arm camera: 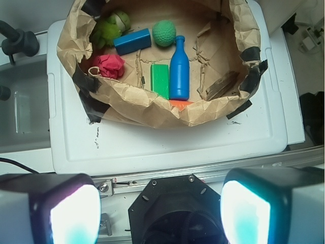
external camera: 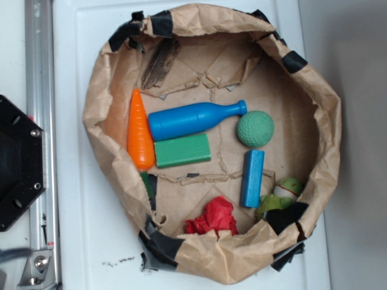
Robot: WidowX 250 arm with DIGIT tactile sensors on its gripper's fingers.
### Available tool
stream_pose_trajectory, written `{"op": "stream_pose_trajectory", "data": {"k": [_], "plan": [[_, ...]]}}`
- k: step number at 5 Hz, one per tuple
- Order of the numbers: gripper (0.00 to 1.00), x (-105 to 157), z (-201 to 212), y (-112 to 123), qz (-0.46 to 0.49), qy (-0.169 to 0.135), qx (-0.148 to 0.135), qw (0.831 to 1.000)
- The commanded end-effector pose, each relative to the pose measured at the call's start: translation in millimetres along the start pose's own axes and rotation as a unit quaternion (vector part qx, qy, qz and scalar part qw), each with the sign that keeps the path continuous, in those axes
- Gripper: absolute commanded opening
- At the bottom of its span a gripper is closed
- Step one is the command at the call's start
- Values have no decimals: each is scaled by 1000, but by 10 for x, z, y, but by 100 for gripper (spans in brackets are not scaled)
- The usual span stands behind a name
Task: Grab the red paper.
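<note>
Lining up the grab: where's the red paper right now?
In the exterior view the red paper lies at the bottom edge of the paper bowl, just left of the blue block and below the green block.

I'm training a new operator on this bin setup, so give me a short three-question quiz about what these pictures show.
1. True or false: the red paper lies inside the paper bag.
2. Which thing touches the blue bottle along its side? A) green block B) green ball C) blue block
3. Fill in: the gripper is wide ____ and holds nothing.

Key: 1 true. 2 A. 3 open.
</note>
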State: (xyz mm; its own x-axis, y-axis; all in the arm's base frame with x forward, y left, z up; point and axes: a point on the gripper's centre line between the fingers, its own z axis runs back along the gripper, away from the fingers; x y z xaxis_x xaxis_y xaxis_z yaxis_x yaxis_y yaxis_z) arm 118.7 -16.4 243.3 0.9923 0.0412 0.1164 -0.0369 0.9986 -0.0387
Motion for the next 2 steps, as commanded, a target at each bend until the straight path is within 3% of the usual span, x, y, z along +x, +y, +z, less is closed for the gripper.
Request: {"op": "stream_pose_trajectory", "data": {"k": [1,2], "plan": [[100,0,0,0,0,0,0,1000],[100,449,-448,-29,91,-18,-16,996]]}}
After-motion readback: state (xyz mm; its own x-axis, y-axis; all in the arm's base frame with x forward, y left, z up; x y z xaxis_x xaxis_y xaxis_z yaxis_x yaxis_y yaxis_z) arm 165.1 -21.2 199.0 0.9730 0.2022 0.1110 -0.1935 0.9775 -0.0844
